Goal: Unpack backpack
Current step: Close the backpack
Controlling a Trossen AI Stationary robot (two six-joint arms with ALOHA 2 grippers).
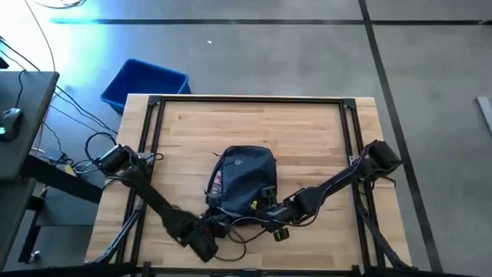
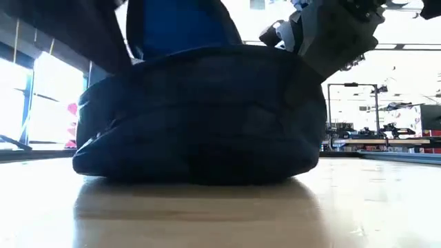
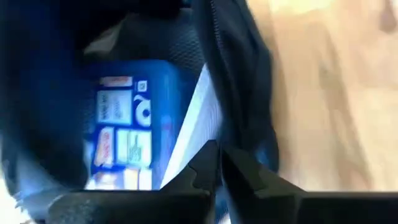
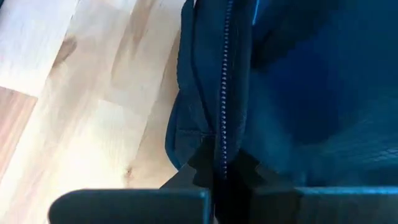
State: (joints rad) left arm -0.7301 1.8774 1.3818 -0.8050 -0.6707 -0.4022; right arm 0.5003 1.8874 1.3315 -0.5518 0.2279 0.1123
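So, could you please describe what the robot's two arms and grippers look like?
Both arms are dark, slim and jointed, with black cables looping near the left gripper and right gripper. A small yellow tag sits by the right one. Up close, the fingers are matte black with stepped, notched inner edges.

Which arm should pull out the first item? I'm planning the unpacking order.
Probably left. The left pincer already points into the open backpack at a blue package, while the right pincer is clamped on the zipper edge, holding the opening.
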